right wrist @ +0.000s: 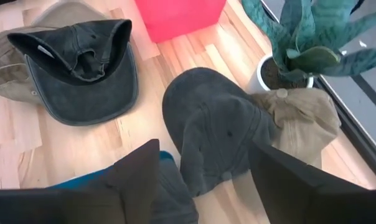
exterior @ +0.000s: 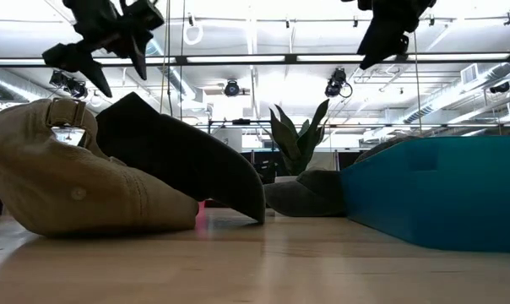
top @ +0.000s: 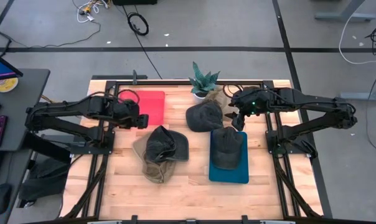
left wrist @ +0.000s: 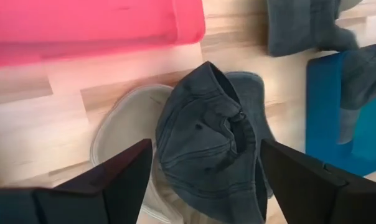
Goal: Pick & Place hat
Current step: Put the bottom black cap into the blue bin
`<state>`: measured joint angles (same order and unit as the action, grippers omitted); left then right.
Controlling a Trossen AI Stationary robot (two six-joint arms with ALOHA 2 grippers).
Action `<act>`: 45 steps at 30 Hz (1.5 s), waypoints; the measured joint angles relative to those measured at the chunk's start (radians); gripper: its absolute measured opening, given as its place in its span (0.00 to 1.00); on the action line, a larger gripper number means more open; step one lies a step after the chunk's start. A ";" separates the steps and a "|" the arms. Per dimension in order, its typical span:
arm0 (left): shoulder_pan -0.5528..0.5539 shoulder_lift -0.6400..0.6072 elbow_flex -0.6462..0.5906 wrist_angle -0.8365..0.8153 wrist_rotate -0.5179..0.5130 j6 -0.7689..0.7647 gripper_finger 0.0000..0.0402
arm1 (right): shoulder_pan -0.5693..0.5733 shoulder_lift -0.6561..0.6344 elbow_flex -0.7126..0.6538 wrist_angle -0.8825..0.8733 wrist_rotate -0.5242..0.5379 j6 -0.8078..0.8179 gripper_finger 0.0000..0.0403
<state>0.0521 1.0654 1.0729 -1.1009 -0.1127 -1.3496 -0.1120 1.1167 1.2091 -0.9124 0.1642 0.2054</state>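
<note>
Toward the tabletop (top: 175, 190) back edge, centre: potted plant (top: 203, 82); left of it, red tray (top: 148, 107); just before the plant, a cap (top: 204, 116) overlapping another cap (right wrist: 303, 121); right front, blue tray (top: 229, 169) carrying a cap (top: 227, 148); centre, two caps stacked (top: 162, 150).

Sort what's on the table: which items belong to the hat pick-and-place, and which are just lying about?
Job:
dark denim cap on tan cap
tan cloth cap underneath
dark cap on teal tray
dark cap mid-table
tan cap by the plant
teal tray
red tray

Lying about:
potted plant
</note>
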 joint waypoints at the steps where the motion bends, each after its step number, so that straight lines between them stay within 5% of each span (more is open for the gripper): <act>1: 0.000 0.019 0.000 0.001 0.018 -0.001 0.75 | 0.000 0.000 0.000 0.007 0.000 -0.004 0.63; 9: 0.001 0.186 0.000 0.020 0.177 0.053 0.74 | 0.000 0.000 0.000 0.051 -0.072 -0.031 0.60; 16: 0.013 0.253 -0.004 0.051 0.188 0.096 0.74 | 0.001 0.001 0.000 0.052 -0.105 -0.056 0.57; 34: -0.009 0.173 -0.458 0.591 0.277 -0.055 0.74 | 0.002 0.002 -0.001 0.088 -0.148 -0.079 0.55; 45: -0.014 0.175 -0.512 0.649 0.304 -0.033 0.74 | 0.003 0.006 -0.001 0.149 -0.166 -0.030 0.55</act>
<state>0.0380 1.2407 0.5606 -0.4522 0.1909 -1.3823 -0.1093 1.1222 1.2083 -0.7636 -0.0015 0.1754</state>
